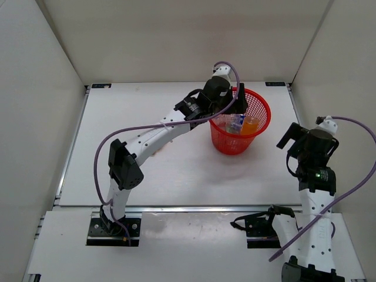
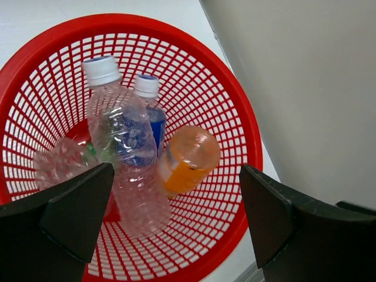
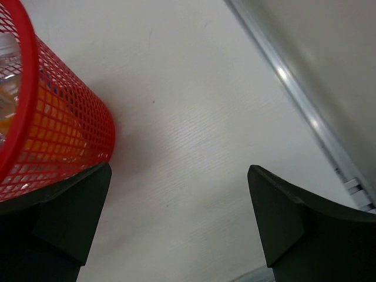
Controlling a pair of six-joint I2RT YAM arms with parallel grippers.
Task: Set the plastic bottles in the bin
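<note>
The red mesh bin point(image 1: 258, 120) stands at the back right of the table. In the left wrist view the bin point(image 2: 235, 106) holds several bottles: a plain clear one point(image 2: 126, 170), a clear blue-labelled one point(image 2: 151, 111), an orange one point(image 2: 188, 158) and a crumpled clear one point(image 2: 61, 161) with a bit of green beside it. My left gripper point(image 1: 238, 97) hangs over the bin's rim, open and empty point(image 2: 176, 226). My right gripper point(image 1: 291, 141) is open and empty to the right of the bin, over bare table point(image 3: 179, 220); the bin's wall point(image 3: 64, 135) shows at its left.
White walls enclose the table on three sides. A metal rail point(image 3: 299, 100) runs along the table's right edge near my right gripper. The left arm's purple cable point(image 1: 135, 130) loops above the table's left half.
</note>
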